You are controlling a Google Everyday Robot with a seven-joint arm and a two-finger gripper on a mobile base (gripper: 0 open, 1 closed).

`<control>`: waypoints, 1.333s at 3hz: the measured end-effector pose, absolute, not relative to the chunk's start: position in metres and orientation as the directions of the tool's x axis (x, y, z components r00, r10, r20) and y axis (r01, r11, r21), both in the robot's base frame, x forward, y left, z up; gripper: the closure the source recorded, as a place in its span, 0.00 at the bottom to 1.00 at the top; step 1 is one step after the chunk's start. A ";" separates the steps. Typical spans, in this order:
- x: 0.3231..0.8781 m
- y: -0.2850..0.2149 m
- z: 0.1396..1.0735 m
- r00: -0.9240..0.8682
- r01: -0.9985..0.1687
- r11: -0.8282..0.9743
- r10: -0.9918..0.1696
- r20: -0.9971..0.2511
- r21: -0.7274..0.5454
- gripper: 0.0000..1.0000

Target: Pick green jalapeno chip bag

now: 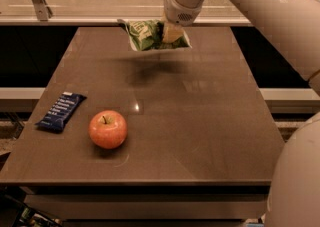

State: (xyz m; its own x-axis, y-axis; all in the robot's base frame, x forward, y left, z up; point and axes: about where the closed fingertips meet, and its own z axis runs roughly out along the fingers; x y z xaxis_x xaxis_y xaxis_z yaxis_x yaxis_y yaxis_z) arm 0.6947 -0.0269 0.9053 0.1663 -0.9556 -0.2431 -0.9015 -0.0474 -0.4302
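The green jalapeno chip bag (145,36) is a crinkled green bag with pale crimped ends. It hangs in the air above the far part of the brown table (200,121), with its shadow on the tabletop below it. My gripper (171,32) comes down from the white arm at the top and is shut on the bag's right side. Part of the bag is hidden behind the fingers.
A red apple (108,129) stands at the front left of the table. A dark blue wrapped bar (61,111) lies near the left edge. A glass-fronted rail (75,6) runs behind the table. My white arm fills the right side.
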 end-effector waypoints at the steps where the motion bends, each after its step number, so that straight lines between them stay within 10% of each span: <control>1: 0.702 -0.035 0.929 0.168 -0.884 -0.039 -0.957 -0.238 -0.466 1.00; 4: 0.699 -0.041 0.981 0.150 -0.852 -0.029 -0.970 -0.191 -0.523 1.00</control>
